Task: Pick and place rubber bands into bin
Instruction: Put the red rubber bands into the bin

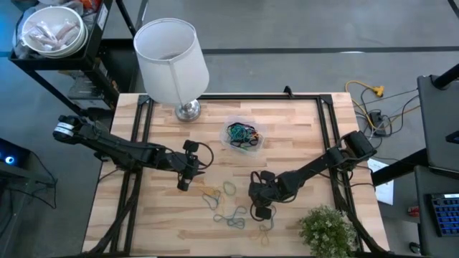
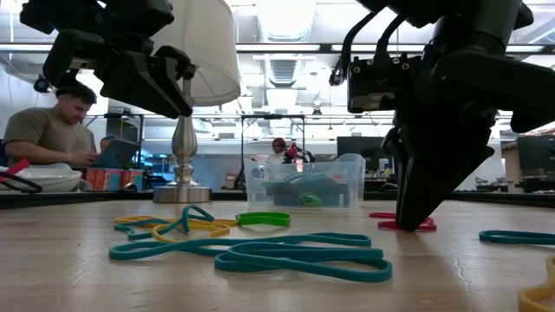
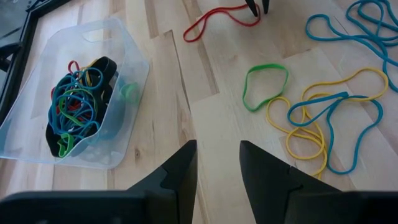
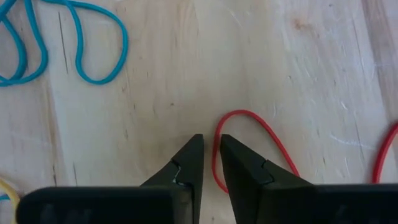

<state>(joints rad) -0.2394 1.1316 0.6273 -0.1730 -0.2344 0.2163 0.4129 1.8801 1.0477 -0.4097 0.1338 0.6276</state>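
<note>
Fingers of the right gripper stand tip-down on the desk, narrowed to a slim gap, with one strand of a red rubber band running up between them. Whether they have pinched it cannot be told; they look to be closing on it, which fits a pick-up just starting. The rest of that red loop lies flat on the wood, spreading away from the tips to one side.

The left gripper hangs above the desk with its fingers parted and nothing between them, apparently waiting its turn. Ahead of those fingers lie a green band, tangled yellow bands and blue bands; off to one side sits the clear bin, already holding a heap of mixed bands.

The bin stands well apart from the right fingers, between them and the lamp, so a lift and a carry across the desk seem needed.
</note>
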